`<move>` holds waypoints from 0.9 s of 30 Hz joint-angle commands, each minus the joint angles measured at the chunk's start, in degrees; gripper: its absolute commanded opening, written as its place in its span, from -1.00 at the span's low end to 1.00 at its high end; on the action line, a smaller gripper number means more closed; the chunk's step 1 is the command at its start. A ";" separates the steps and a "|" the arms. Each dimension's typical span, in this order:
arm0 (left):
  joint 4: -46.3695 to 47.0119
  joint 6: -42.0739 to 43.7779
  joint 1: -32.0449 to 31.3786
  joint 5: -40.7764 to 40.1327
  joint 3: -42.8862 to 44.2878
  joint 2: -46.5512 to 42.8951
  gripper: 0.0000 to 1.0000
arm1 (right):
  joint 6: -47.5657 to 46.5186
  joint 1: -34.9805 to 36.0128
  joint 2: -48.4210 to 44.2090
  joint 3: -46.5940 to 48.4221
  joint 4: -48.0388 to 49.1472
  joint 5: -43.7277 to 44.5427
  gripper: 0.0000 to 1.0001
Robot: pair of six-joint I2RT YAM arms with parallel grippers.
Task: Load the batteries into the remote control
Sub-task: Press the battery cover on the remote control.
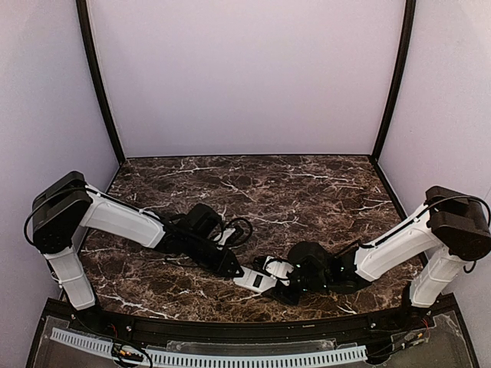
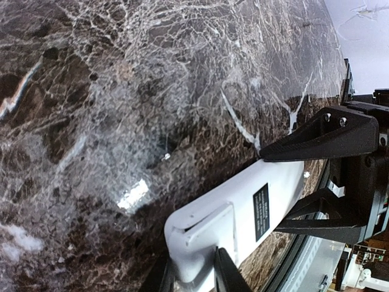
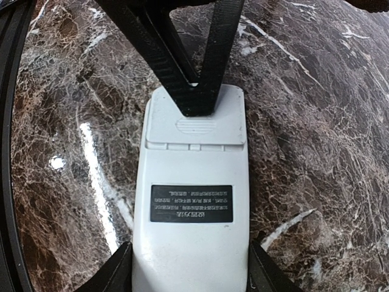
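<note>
The white remote control (image 1: 257, 278) lies back-up on the marble table, its black label (image 3: 191, 202) facing up. My right gripper (image 3: 191, 274) is shut on its two long sides at the label end. At the other end my left gripper (image 2: 191, 277) is shut on the remote control (image 2: 243, 207), one finger (image 3: 197, 91) resting on the battery cover (image 3: 194, 125). The battery cover (image 2: 213, 228) shows a thin gap along its edge. In the top view the left gripper (image 1: 239, 272) and the right gripper (image 1: 285, 287) meet over the remote. The batteries are out of view.
The dark marble table (image 1: 307, 184) has pale walls on three sides. A black rail (image 1: 253, 330) runs along the near edge, close in front of the remote. Both arms reach inward from the front corners.
</note>
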 commanded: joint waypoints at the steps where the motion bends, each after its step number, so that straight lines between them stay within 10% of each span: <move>1: -0.48 -1.89 -1.94 1.28 -2.94 2.70 -0.54 | 0.83 0.14 0.16 1.17 2.54 0.84 -1.00; 27: 3.99 -5.28 -4.33 4.86 -4.68 7.22 -0.56 | 1.81 0.18 1.44 1.95 4.91 0.65 -1.00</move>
